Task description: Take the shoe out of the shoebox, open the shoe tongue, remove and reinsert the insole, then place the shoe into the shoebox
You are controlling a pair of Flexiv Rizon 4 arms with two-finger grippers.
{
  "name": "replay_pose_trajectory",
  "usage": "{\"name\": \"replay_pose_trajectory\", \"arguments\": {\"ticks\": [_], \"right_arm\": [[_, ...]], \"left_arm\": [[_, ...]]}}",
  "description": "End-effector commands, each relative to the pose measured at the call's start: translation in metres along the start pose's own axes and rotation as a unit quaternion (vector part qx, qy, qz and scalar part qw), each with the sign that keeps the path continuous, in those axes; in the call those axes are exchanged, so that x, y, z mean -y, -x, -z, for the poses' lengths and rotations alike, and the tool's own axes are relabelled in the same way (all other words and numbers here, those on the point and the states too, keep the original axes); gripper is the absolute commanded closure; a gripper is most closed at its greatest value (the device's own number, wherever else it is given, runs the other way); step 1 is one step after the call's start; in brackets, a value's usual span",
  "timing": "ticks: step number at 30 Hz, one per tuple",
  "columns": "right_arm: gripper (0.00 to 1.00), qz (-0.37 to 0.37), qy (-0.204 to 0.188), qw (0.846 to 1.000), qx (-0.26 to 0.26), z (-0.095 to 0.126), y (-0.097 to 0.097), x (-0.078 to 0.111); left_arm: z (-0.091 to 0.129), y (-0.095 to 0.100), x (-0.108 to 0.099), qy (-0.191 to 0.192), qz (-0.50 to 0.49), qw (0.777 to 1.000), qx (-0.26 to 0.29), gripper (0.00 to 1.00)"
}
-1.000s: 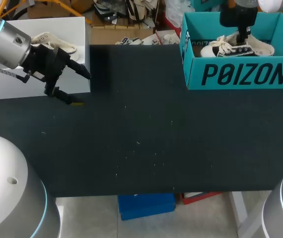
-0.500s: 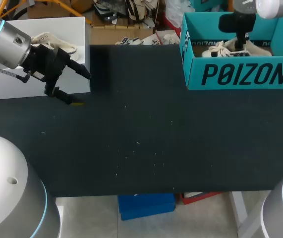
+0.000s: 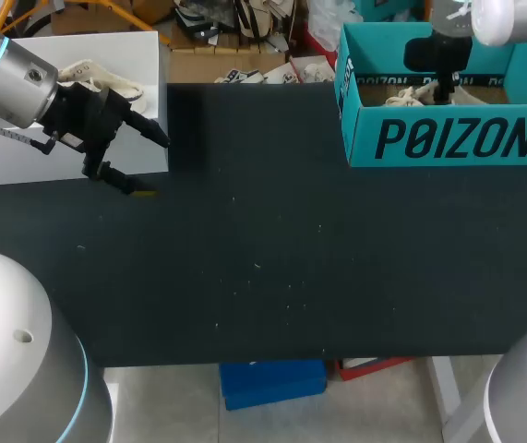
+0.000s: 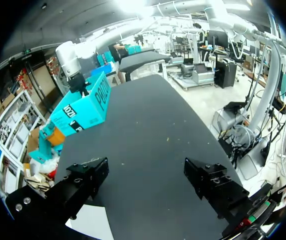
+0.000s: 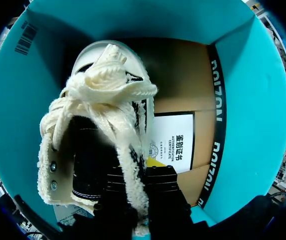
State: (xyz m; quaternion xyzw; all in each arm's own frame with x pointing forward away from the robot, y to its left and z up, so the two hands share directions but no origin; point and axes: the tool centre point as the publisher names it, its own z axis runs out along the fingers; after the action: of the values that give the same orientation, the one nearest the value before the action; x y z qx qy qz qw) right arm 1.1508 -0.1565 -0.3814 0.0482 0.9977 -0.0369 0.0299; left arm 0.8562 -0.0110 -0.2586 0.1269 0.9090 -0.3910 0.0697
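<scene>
In the head view the left hand (image 3: 152, 166) is seen released at the table's (image 3: 272, 231) left edge and the right hand (image 3: 445, 90) sunk in the teal shoebox (image 3: 448, 138); in the left wrist view nothing is gripped; in the right wrist view the shoe (image 5: 102, 100), inside the shoebox, is seemingly clenched.

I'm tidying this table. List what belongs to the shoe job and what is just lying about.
Job:
shoe, held in the right pincer
shoebox
left pincer, open and empty

Lying about:
white box at the table's left
cream laced thing in it
card on the shoebox floor
</scene>
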Motion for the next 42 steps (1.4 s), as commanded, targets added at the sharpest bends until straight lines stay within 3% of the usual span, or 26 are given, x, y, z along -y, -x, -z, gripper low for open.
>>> {"name": "replay_pose_trajectory", "arguments": {"ticks": [1,15,16,17,18,28,36,42], "right_arm": [[1.0,-0.001,-0.002,1.0,-0.004,-0.01,0.007,-0.004],[1.0,-0.007,-0.006,1.0,-0.011,-0.027,0.01,-0.007],[0.84,-0.007,-0.007,1.0,-0.011,-0.027,0.01,-0.006],[0.51,-0.008,-0.008,1.0,-0.011,-0.026,0.011,-0.006],[0.0,-0.009,-0.009,1.0,-0.012,-0.024,0.011,-0.004],[0.0,-0.024,-0.021,0.999,0.003,0.009,0.017,0.016],[0.0,-0.032,-0.027,0.999,0.021,0.052,0.026,0.03],[0.0,-0.033,-0.022,0.999,0.025,0.09,0.017,0.029]], "left_arm": [[0.0,0.0,0.001,0.002,0.0,1.0,-0.002,0.0],[0.0,0.0,0.001,0.002,0.0,1.0,-0.002,0.0],[0.0,0.0,0.001,0.002,0.0,1.0,-0.002,0.0],[0.0,0.0,0.001,0.002,0.0,1.0,-0.002,0.0],[0.0,0.0,0.001,0.002,0.0,1.0,-0.002,0.0],[0.0,0.0,0.001,0.002,0.0,1.0,-0.002,0.0],[0.0,0.0,0.001,0.002,0.0,1.0,-0.002,0.0],[0.0,0.0,0.001,0.002,0.0,1.0,-0.002,0.0]]}}
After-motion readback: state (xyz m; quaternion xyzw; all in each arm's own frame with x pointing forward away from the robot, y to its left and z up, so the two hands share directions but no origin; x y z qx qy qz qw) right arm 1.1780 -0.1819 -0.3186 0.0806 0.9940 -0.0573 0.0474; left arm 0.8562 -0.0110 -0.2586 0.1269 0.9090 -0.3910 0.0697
